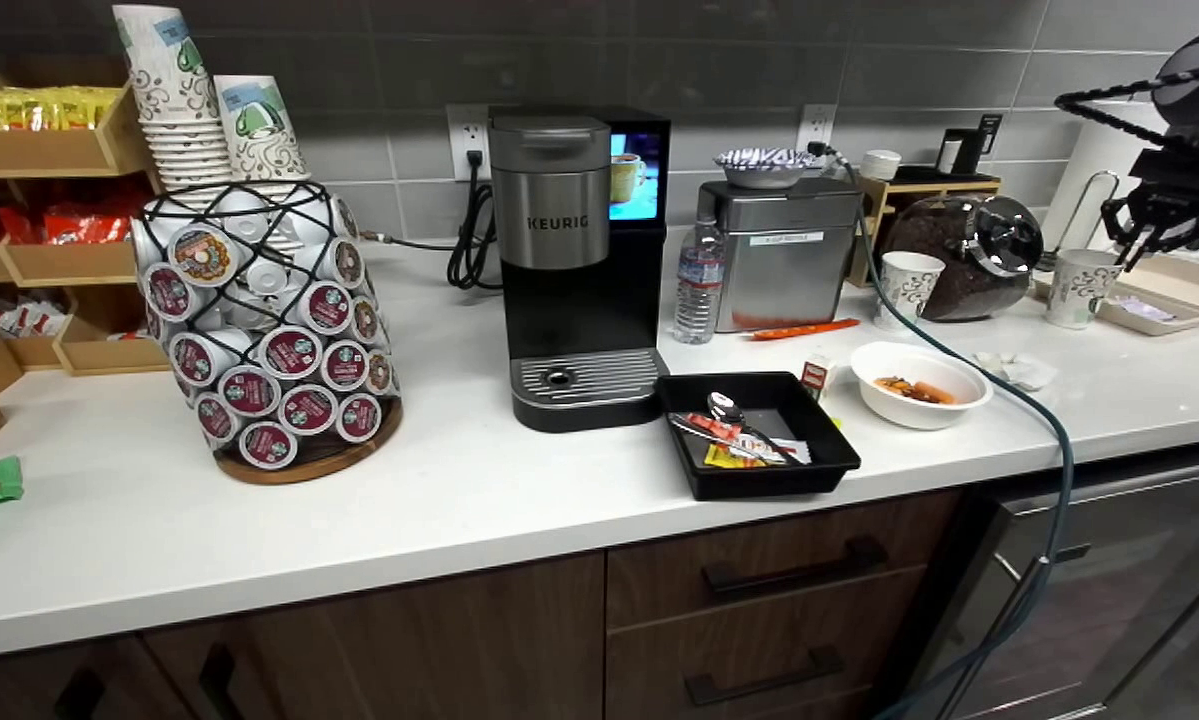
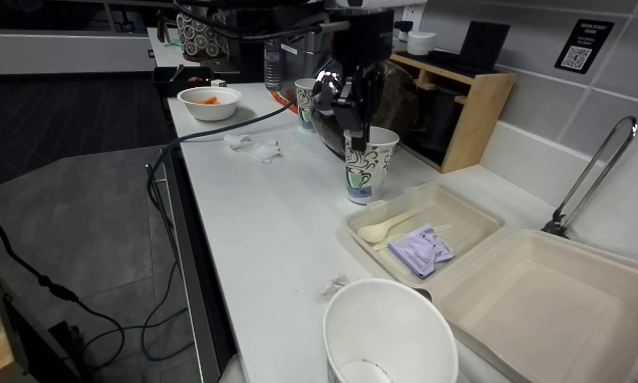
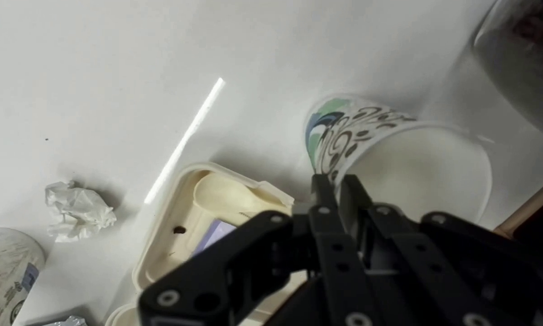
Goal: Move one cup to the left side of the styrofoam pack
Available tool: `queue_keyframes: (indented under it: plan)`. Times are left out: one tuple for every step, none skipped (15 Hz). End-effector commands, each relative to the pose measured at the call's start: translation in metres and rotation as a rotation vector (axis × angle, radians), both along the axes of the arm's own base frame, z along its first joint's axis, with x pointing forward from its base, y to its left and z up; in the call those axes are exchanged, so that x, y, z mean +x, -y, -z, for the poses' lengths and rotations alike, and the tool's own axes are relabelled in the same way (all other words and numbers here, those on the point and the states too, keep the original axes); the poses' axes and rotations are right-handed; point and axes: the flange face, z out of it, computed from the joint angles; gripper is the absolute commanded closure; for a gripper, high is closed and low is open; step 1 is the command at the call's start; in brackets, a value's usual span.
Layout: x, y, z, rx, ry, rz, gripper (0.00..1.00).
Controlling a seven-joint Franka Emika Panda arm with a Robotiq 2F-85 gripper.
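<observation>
The cup is a printed paper cup with brown swirls and a green and blue mark; it shows in both exterior views (image 1: 1077, 292) (image 2: 369, 167) and the wrist view (image 3: 416, 167). It stands upright on the counter beside the open styrofoam pack, a beige two-part tray (image 1: 1159, 322) (image 2: 553, 303) (image 3: 162, 267). A pale spoon (image 2: 380, 231) and purple packets (image 2: 420, 250) lie in its nearer half. My gripper (image 1: 1131, 258) (image 2: 359, 139) (image 3: 337, 181) is shut on the cup's rim, one finger inside and one outside. No plain cream-white cup is clearly seen.
A large white cup (image 2: 390, 335) stands beside the pack's empty half. A glass jar (image 1: 959, 255) and wooden shelf (image 2: 483, 117) stand behind. Another paper cup (image 1: 907, 285), a white bowl (image 1: 919, 385), crumpled paper (image 1: 1019, 370) and a cable (image 1: 1054, 420) lie along the counter.
</observation>
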Motion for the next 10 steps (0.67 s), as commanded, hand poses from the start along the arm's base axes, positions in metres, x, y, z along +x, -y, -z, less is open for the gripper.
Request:
queue_keyframes:
  plan:
    - [0.001,0.004,-0.006,0.015,0.000,0.006,0.56]
    - [0.000,0.004,-0.010,0.011,0.005,0.004,0.49]
    - [-0.002,0.005,-0.018,0.002,0.010,0.003,0.42]
    - [-0.003,0.005,-0.026,-0.006,0.022,0.002,0.34]
    - [-0.007,0.005,-0.035,-0.013,0.026,-0.002,0.27]
    - [-0.011,0.004,-0.042,-0.017,0.022,-0.012,0.18]
    - [-0.017,0.003,-0.051,-0.026,0.022,-0.028,0.12]
    - [-0.027,0.002,-0.059,-0.022,0.011,-0.074,0.05]
    - [-0.036,0.001,-0.066,-0.021,0.022,-0.116,0.00]
    - [-0.046,0.000,-0.072,-0.019,0.042,-0.170,0.00]
